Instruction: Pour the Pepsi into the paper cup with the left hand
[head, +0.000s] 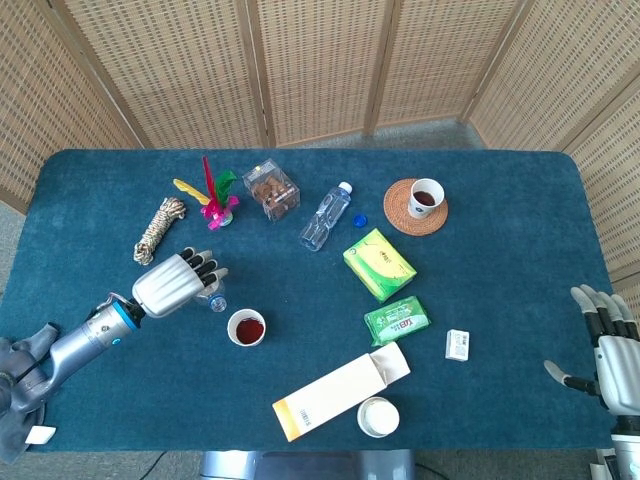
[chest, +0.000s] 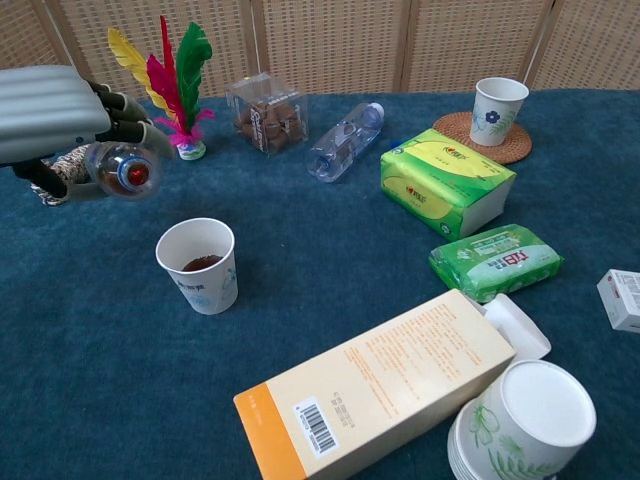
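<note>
At the left of the frame we see the left hand (head: 172, 285) grasping the Pepsi bottle (chest: 122, 170), tipped with its mouth toward the paper cup (head: 246, 327), which stands on the blue worktop (head: 480, 230) just right of it, dark drink inside. At lower right, the right hand (head: 610, 345) hangs released, fingers apart

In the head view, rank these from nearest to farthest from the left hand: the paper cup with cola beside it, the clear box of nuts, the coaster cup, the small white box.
Measured from the left hand, head view:
1. Paper cup, just to its lower right.
2. Clear box of nuts, up toward the screen.
3. Coaster cup, far upper right.
4. Small white box, farthest, toward the right edge.
</note>
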